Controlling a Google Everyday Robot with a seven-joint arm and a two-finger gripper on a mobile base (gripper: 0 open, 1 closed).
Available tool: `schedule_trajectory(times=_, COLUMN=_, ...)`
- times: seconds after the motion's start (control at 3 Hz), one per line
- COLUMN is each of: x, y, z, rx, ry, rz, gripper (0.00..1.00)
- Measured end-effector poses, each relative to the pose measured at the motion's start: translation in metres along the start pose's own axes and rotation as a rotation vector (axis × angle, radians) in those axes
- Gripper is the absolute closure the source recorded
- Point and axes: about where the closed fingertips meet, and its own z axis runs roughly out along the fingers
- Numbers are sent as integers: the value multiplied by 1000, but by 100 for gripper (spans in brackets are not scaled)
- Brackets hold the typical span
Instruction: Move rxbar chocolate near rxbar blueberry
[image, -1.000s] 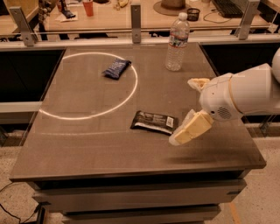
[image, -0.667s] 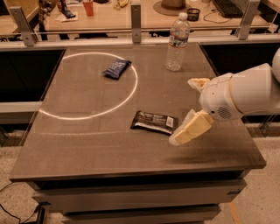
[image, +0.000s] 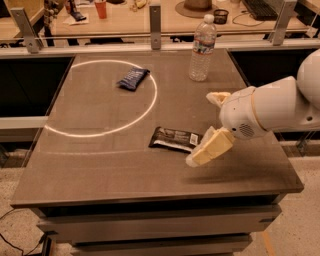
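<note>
The rxbar chocolate (image: 174, 138), a flat brown-black wrapper with pale lettering, lies flat on the table to the right of centre. The rxbar blueberry (image: 133, 78), a dark blue crinkled wrapper, lies at the back, inside a ring of white light. My gripper (image: 201, 129) comes in from the right and hovers at the right end of the chocolate bar. It is open: one pale finger (image: 217, 97) is far behind the bar and the other finger (image: 210, 148) is just in front of its right end. It holds nothing.
A clear water bottle (image: 202, 48) stands upright at the back right of the table. The brown table (image: 100, 170) ends in a front edge close below the gripper. Behind a rail, a desk holds a red cup (image: 101, 8) and other clutter.
</note>
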Motion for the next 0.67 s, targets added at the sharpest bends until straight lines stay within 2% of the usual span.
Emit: schedule_trajectory(times=0.67, x=-1, y=-1, z=28, rx=-60, ry=0, rz=-6, gripper=0)
